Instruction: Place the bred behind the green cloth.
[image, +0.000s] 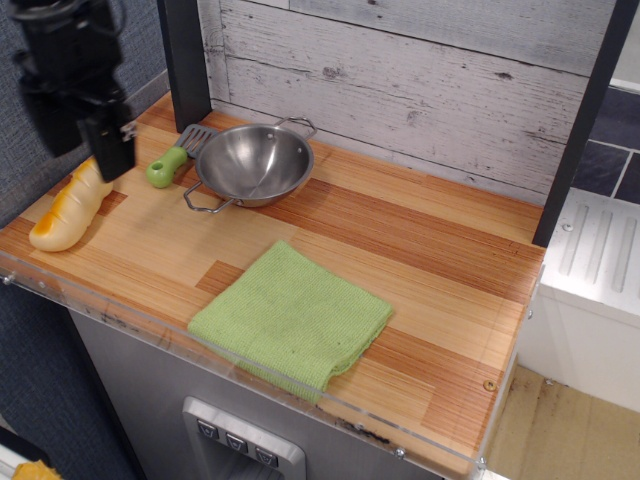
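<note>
The bread (66, 209), a cream-yellow loaf with an orange-brown top, lies at the far left of the wooden counter, near its front edge. The green cloth (292, 318) lies flat at the front middle of the counter. My black gripper (86, 148) hangs over the far end of the bread. Its two fingers stand apart and hold nothing. I cannot tell whether the fingers touch the loaf.
A steel bowl (253, 163) with wire handles stands at the back of the counter. A green-handled spatula (167, 167) lies just left of it. A plank wall runs behind, a dark post (185, 60) stands at the back left, and a clear rail edges the front.
</note>
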